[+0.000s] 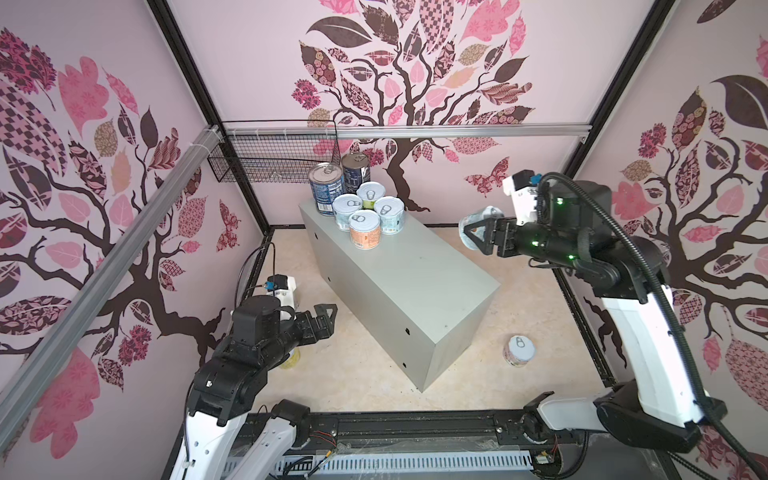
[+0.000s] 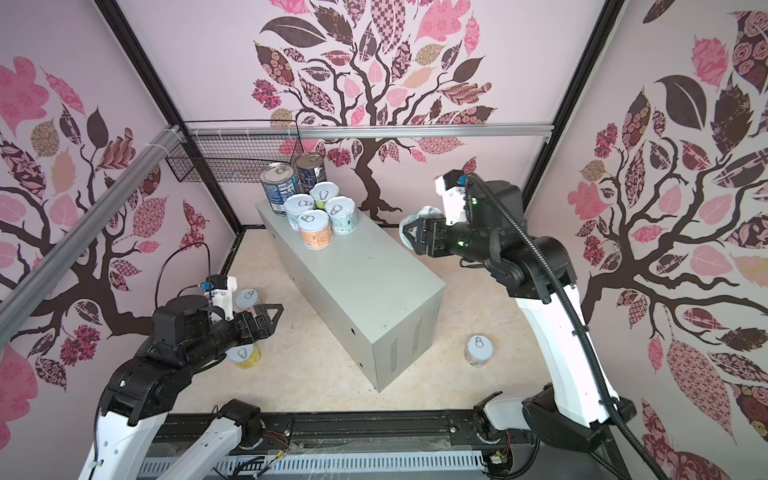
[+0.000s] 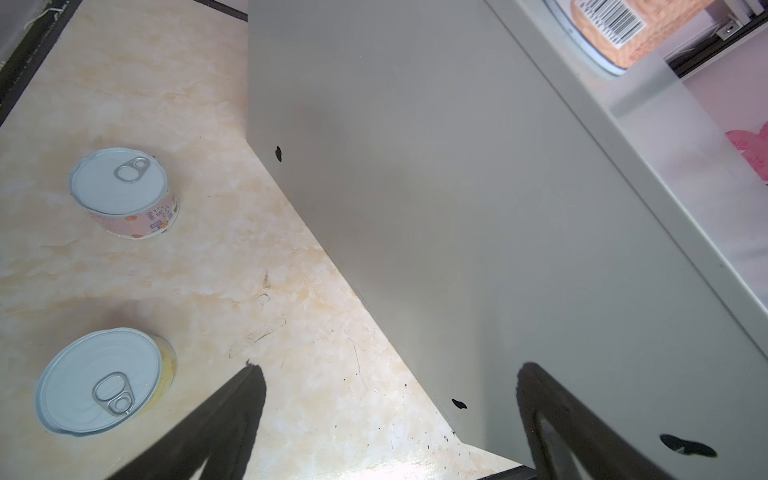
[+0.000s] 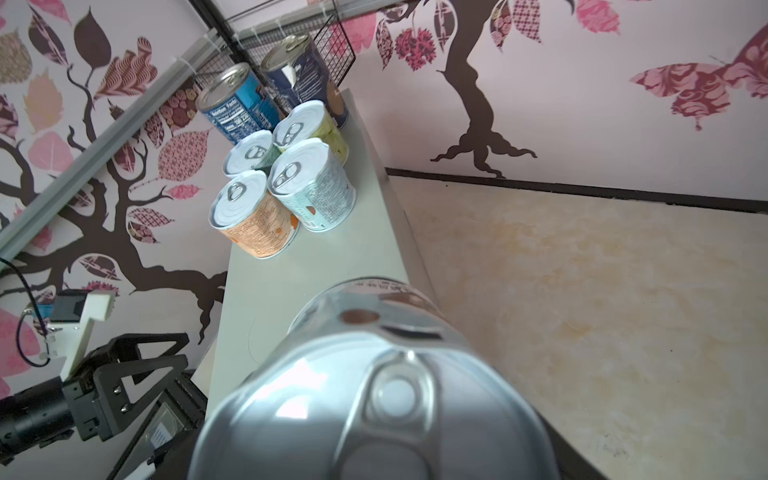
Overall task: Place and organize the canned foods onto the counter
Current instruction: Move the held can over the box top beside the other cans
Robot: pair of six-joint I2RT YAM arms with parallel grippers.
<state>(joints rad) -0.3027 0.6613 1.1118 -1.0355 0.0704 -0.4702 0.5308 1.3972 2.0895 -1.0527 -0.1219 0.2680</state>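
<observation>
Right gripper (image 1: 477,236) clamps short can (image 4: 374,395) by its sides near counter (image 1: 415,282) right edge; rigid, slick, likely light: hold mid-wall. Left gripper (image 1: 326,320) open, empty.

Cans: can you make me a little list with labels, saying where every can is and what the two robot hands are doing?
On the counter: two tall blue cans and four short cans, bunched at its far end
On the floor: pink-labelled can and yellow-labelled can near the left arm; pale-labelled can right of the counter
Right gripper: holding a white-lidded can in the air near the counter
Left gripper: open, empty
Left to place: four cans
</observation>
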